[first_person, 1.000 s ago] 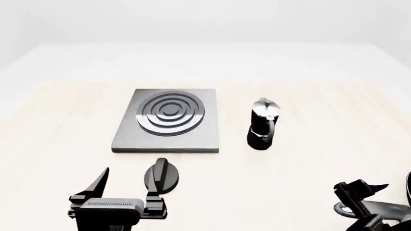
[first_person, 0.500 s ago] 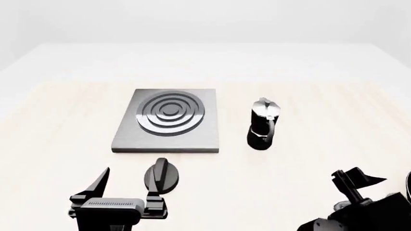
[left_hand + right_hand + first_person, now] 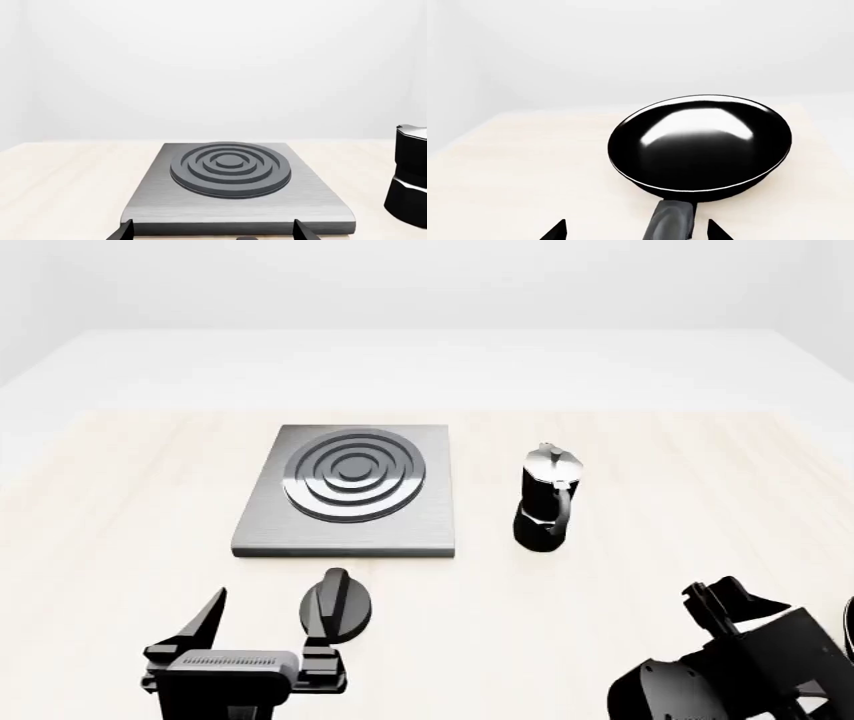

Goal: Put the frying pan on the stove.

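Bright, even, soft light fills all three rendered views, with a pale hazy backdrop. Everything is sharp, with no blur or edge distortion. Shadows are faint and short: a soft one lies under the coffee pot (image 3: 547,498) and along the stove's (image 3: 350,490) near edge. The frying pan (image 3: 700,142) shows a broad white glare patch on its glossy black inside.
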